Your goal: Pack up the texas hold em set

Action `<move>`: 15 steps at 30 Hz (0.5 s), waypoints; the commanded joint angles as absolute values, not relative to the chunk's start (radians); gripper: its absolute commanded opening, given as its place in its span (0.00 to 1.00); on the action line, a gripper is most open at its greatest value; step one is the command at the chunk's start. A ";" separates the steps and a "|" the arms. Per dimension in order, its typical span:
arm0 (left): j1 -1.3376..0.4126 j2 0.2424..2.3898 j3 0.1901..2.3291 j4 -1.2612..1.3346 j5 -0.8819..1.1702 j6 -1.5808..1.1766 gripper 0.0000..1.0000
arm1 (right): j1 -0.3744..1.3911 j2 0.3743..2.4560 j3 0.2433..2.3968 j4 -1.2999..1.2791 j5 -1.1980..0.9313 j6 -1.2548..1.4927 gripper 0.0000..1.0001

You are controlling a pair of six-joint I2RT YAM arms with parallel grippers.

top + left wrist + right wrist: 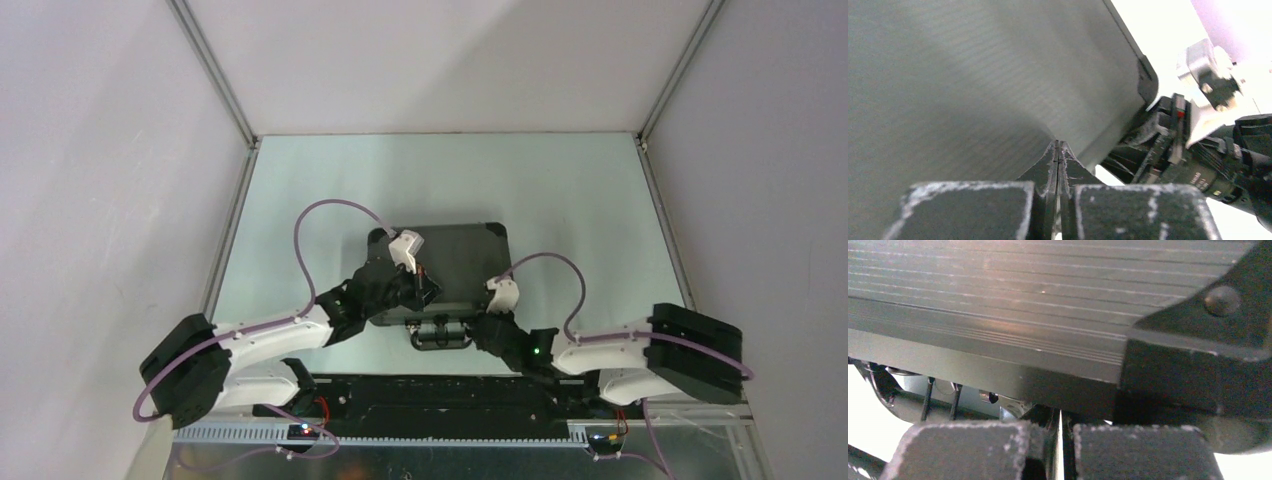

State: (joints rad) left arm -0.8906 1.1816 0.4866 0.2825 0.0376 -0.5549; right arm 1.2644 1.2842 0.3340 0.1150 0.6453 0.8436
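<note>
The paired fingers of the left gripper (1058, 150) were seen closest in its wrist view, pressed together with nothing between them, their tips set on or just above the ribbed lid of the black case (973, 75); contact could not be settled; the right gripper (1057, 416) was likewise found shut and empty, held low at the case's near edge beside its near right corner; the case was laid closed near the middle of the table (560, 190), its long axis run left to right, its handle (442, 335) turned to the near side between the two arms; its contents were hidden by the lid; the case was thus placed below the left pincer, with only the right pincer at its near edge; the right one was judged nearer the near-edge seam, where any fastening would be done.
</note>
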 commanded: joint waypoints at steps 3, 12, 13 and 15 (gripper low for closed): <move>-0.868 1.214 0.456 0.122 0.006 -0.557 0.00 | 1.115 1.498 0.423 0.525 0.383 0.587 0.00; -0.771 1.247 0.452 0.123 0.029 -0.544 0.00 | 1.095 1.417 0.365 0.421 0.469 0.661 0.00; -0.748 1.246 0.455 0.120 0.034 -0.542 0.00 | 1.088 1.403 0.350 0.414 0.471 0.663 0.00; -0.715 1.244 0.465 0.109 0.054 -0.540 0.00 | 1.057 1.369 0.336 0.401 0.466 0.664 0.00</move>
State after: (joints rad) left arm -0.7853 1.2037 0.4866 0.3088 0.0601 -0.5690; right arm 1.0977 1.4338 0.3725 0.4156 0.4709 0.6518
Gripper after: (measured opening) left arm 0.003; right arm 0.005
